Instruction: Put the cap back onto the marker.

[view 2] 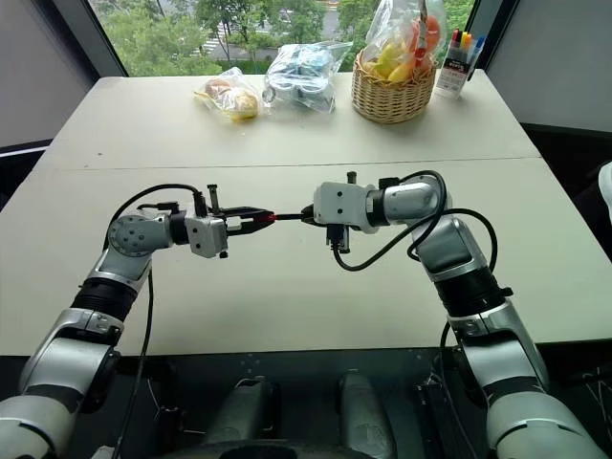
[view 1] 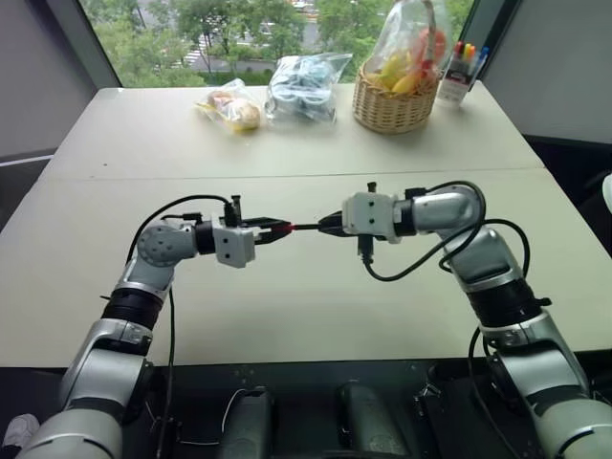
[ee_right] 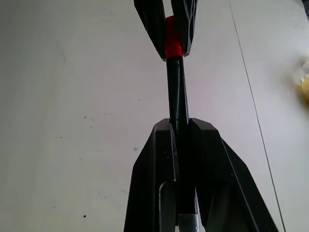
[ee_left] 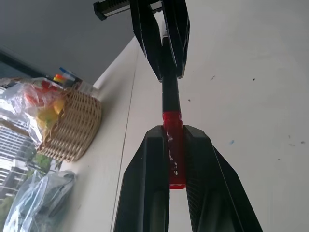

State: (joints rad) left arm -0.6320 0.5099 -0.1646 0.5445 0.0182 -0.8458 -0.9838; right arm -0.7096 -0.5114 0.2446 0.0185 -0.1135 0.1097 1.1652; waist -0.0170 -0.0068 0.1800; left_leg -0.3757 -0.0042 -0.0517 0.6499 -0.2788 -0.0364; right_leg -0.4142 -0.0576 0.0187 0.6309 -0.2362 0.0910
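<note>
cap (ee_left: 175,150): red, pinched in left gripper (ee_left: 175,145), held above surface (view 1: 306,306), mouth already on the marker's end
marker (ee_right: 177,92): black barrel clamped in right gripper (ee_right: 181,126), in line w/ cap
progress: looks nearly done; can't tell if fully seated
left: prob. final push, then let go
</note>
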